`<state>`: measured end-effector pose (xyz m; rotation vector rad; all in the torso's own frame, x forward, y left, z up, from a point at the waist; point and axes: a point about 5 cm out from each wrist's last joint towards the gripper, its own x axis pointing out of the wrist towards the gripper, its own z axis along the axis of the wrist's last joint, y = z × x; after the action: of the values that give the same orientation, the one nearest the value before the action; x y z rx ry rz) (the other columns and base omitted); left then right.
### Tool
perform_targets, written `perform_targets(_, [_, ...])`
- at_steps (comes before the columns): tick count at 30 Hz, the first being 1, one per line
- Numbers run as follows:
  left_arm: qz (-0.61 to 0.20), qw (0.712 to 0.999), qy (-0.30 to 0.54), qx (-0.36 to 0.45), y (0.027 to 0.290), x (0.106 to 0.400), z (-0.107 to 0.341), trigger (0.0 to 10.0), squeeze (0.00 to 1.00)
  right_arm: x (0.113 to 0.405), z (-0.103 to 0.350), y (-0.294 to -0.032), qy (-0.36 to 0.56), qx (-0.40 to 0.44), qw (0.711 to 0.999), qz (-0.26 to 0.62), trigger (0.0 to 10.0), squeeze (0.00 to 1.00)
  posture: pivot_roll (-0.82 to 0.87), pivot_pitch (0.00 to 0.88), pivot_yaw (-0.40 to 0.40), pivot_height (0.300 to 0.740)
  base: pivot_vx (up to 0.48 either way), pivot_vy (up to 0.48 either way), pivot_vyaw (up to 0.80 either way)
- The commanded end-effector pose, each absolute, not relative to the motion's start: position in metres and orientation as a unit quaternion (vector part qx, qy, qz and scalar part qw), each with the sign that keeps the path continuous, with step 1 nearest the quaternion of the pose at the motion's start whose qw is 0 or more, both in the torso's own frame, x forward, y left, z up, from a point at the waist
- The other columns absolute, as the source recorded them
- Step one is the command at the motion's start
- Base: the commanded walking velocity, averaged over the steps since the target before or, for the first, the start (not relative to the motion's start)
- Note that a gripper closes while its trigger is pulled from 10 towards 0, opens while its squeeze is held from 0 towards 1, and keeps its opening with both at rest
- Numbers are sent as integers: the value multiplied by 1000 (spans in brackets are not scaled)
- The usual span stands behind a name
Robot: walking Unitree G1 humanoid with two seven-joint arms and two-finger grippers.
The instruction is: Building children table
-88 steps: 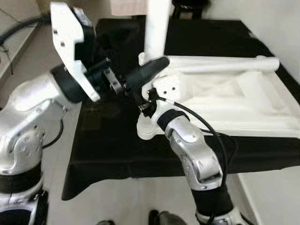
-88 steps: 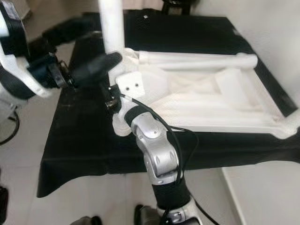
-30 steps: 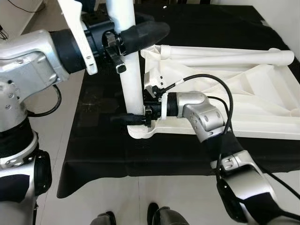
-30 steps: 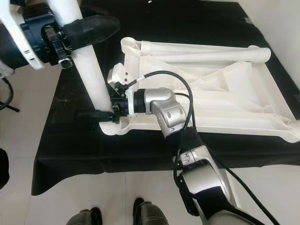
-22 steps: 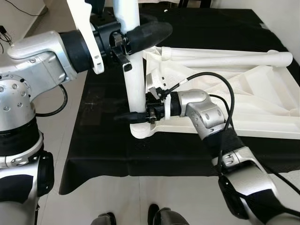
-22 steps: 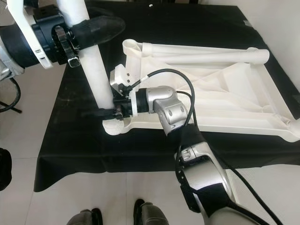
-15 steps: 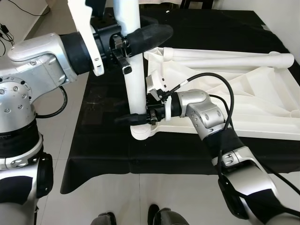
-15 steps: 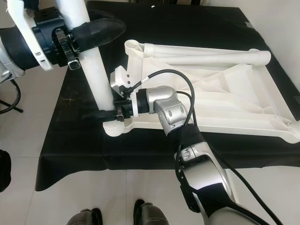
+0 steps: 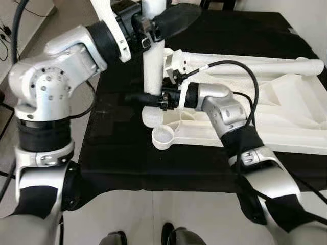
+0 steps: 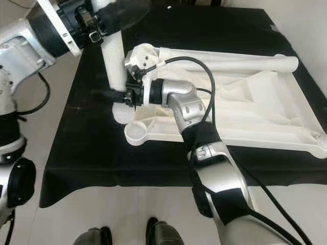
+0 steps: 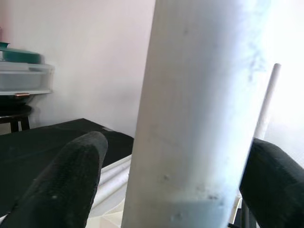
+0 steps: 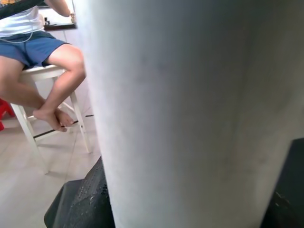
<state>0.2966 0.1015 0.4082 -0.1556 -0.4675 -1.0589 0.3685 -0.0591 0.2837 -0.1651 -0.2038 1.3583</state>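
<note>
A white table leg (image 9: 153, 66) stands upright, and only my right gripper holds it. My left gripper (image 9: 156, 18) is open around its upper part; the left wrist view has the leg (image 11: 199, 114) between two black fingers (image 11: 76, 185). My right gripper (image 9: 148, 98) is shut on its lower part, just above the foot. The white tabletop (image 9: 265, 135) lies upside down on the black cloth. Its near-left corner socket (image 9: 164, 137) is an empty round cup. The leg's lower end (image 10: 121, 115) sits just beyond that socket, outside it.
A second white leg (image 9: 245, 64) lies along the tabletop's far side. The black cloth (image 9: 117, 158) hangs over the table's near edge, with tiled floor below. A person (image 12: 42, 47) sits on a white stool (image 12: 28, 123) off to the side.
The leg's foot was in the corner socket; now it stands just beyond it and the socket is empty. Only my right gripper has a hold. The camera has also shifted.
</note>
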Motion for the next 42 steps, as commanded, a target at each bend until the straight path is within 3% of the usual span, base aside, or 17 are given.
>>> perform_targets(1, [-480,839,-244,-86,121,287,407,10000,1000,373,293,-69,-117,-59,789,601,0,0,-195,162,-56,740,0,0,0])
perform_targets(5, [-462,844,-258,-92,135,281,406,10000,1000,380,296,-78,-120,-51,812,569,0,0,-195,164,-61,740,0,0,0])
perform_targets(11, [-425,853,-280,-114,168,267,400,10000,1000,395,301,-103,-128,-21,871,475,0,0,-192,166,-60,740,0,0,0])
perform_targets(13, [-426,852,-273,-135,174,258,389,10000,1000,396,304,-109,-134,-4,871,472,0,0,-192,166,-59,740,0,0,0])
perform_targets(16, [-443,861,-217,-125,167,234,349,10000,1000,384,303,-108,-144,-3,831,538,0,0,-191,170,-59,740,0,0,0])
perform_targets(17, [-443,861,-217,-125,167,234,349,10000,1000,384,303,-108,-144,-3,831,538,0,0,-191,170,-59,740,0,0,0])
perform_targets(18, [-441,870,-188,-115,163,228,330,10000,0,379,301,-106,-145,-9,813,564,0,0,-191,171,-60,740,0,0,0])
perform_targets(23, [-399,907,-98,-92,158,216,277,10000,0,367,291,-99,-140,-21,782,607,0,0,-190,177,-61,740,0,0,0])
perform_targets(24, [-365,923,-75,-98,162,217,262,10000,0,366,286,-96,-137,-22,780,610,3490,0,-188,183,-60,740,0,0,0])
perform_targets(25, [-326,938,-55,-100,168,218,246,10000,0,364,281,-92,-132,-20,776,617,10000,0,-190,185,-60,740,0,0,0])
perform_targets(31, [-270,961,6,-62,174,211,209,10000,0,355,269,-81,-115,-15,756,644,10000,0,-187,199,-61,740,0,0,0])
perform_targets(37, [-302,948,101,-12,151,178,164,10000,0,351,257,-75,-95,-18,749,656,10000,0,-187,218,-63,740,0,0,0])
perform_targets(42, [-273,959,72,12,150,173,159,10000,0,347,252,-79,-79,-44,740,667,10000,0,-185,238,-70,740,0,0,0])
